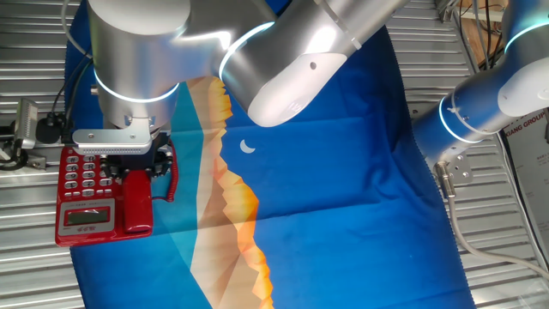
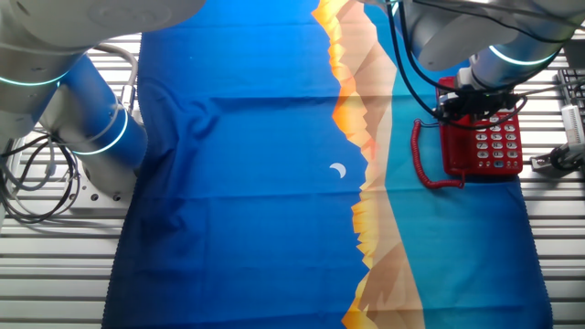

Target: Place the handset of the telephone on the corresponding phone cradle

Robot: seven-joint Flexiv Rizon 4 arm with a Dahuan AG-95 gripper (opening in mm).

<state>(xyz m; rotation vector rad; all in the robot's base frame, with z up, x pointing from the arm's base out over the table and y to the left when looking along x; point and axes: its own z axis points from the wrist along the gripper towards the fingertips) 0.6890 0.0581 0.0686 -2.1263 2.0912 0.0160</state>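
The red telephone (image 1: 86, 193) lies at the cloth's left edge, with its grey-white keypad and small LCD panel facing up. It also shows in the other fixed view (image 2: 495, 146). The red handset (image 1: 138, 206) lies lengthwise along the plain side of the base, over the phone cradle, which it hides. Its lower end shows below the gripper, and in the other fixed view (image 2: 454, 151) too. My gripper (image 1: 137, 163) is low over the handset's upper half, with black fingers on either side of it. Whether they press it is hidden. The coiled cord (image 1: 171, 178) hangs beside the base.
A blue cloth (image 1: 343, 197) with an orange mountain pattern covers the slatted metal table. A second arm's blue-ringed base (image 1: 480, 112) stands at the cloth's far side. A small grey device (image 1: 26, 129) and cables lie next to the phone.
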